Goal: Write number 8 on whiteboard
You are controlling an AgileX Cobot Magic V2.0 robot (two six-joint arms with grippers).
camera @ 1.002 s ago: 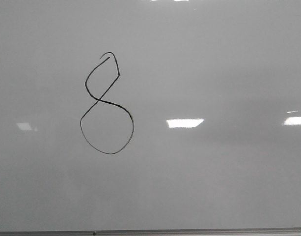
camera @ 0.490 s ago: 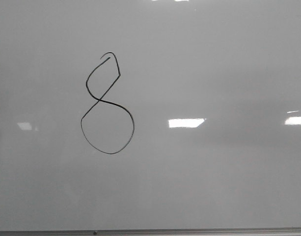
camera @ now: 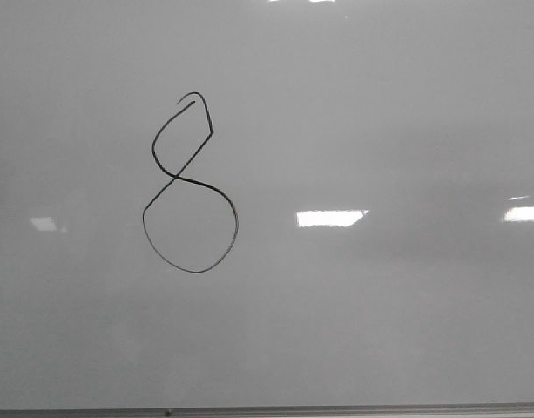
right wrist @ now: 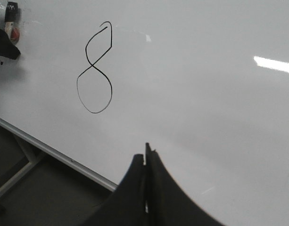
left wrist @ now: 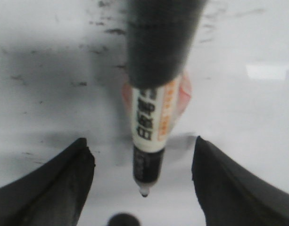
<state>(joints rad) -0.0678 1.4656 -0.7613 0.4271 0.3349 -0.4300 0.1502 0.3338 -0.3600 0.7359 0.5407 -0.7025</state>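
The number 8 (camera: 190,183) sits left of centre on the whiteboard (camera: 380,113). The marker (left wrist: 151,127) is light, rigid, slick; grip mid-barrel. Left gripper (left wrist: 142,181) jaws spread around it, contact unclear; right gripper (right wrist: 146,162) closed, empty.

Lighting: even, dim grey, from overhead; bright rectangular glare patches on the glossy whiteboard (camera: 380,331). Front view sharp, low contrast. Left wrist view heavily blurred; marker (left wrist: 151,117) out of focus, soft shadow beneath it. Right wrist view clear, with one glare streak.
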